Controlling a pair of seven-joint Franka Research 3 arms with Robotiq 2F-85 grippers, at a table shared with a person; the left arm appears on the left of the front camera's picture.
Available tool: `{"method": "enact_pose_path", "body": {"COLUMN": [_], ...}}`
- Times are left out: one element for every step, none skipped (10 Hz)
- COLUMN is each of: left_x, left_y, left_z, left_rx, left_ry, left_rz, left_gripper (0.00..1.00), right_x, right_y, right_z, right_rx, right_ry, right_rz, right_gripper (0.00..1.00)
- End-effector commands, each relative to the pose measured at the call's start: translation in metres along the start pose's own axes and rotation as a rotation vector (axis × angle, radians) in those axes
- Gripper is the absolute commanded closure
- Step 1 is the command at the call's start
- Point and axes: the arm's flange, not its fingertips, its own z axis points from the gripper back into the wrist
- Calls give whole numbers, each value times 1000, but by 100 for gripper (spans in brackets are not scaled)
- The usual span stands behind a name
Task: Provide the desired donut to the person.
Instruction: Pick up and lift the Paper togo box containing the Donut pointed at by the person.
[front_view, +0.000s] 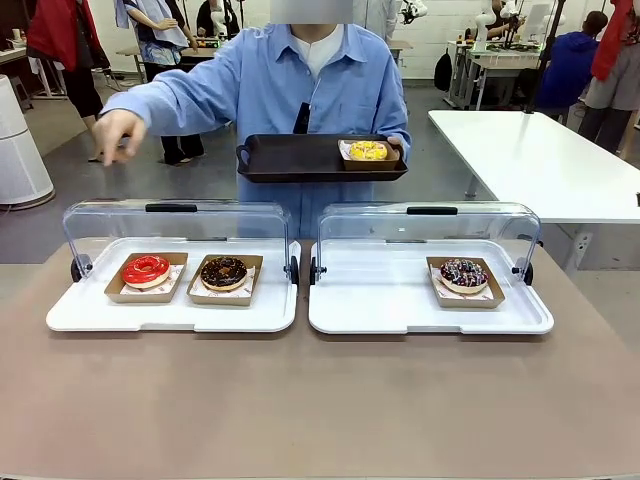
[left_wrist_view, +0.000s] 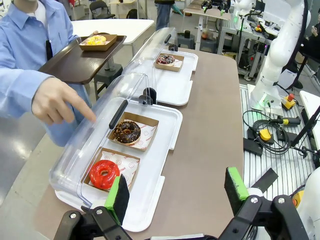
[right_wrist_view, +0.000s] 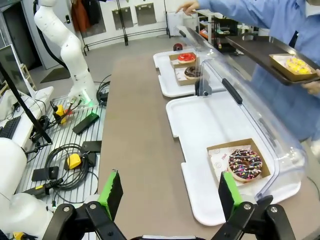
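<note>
Over the brown desk (front_view: 320, 400), the person's hand (front_view: 118, 132) points at the clear-domed white tray (front_view: 170, 316) to choose, with the left gripper (left_wrist_view: 177, 189) and right gripper (right_wrist_view: 169, 192) poised, fingers spread.

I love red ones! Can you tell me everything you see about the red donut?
The red donut is a round ring with shiny, smooth red icing and a hole in the middle. It lies flat on white paper in a small brown cardboard tray. That sits at the left end of the white tray, beside the chocolate donut, not touching it. The clear lid behind it is swung open. Only the paper touches it.
</note>
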Motion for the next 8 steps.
{"method": "enact_pose_path", "body": {"left_x": [0, 0, 0, 0, 0, 0, 0, 0], "left_y": [-1, -1, -1, -1, -1, -1, -1, -1], "left_z": [2, 2, 2, 2, 2, 2, 2, 2], "left_rx": [-3, -3, -3, -3, -3, -3, -3, -3], "left_ry": [-5, -5, -5, -5, -5, -5, -5, -5], "left_rz": [-8, -8, -8, -8, -8, -8, -8, -8], "left_gripper": [0, 0, 0, 0, 0, 0, 0, 0], "right_x": [-2, -2, -2, -2, -2, -2, -2, -2], "right_y": [1, 1, 1, 1, 1, 1, 1, 1], "right_z": [-1, -1, -1, -1, -1, -1, -1, -1], "right_rx": [-5, -5, -5, -5, -5, -5, -5, -5], "right_ry": [15, 15, 15, 15, 15, 15, 15, 15], "right_rz": [-4, -4, -4, -4, -4, -4, -4, -4], "right_gripper": [0, 0, 0, 0, 0, 0, 0, 0]}}
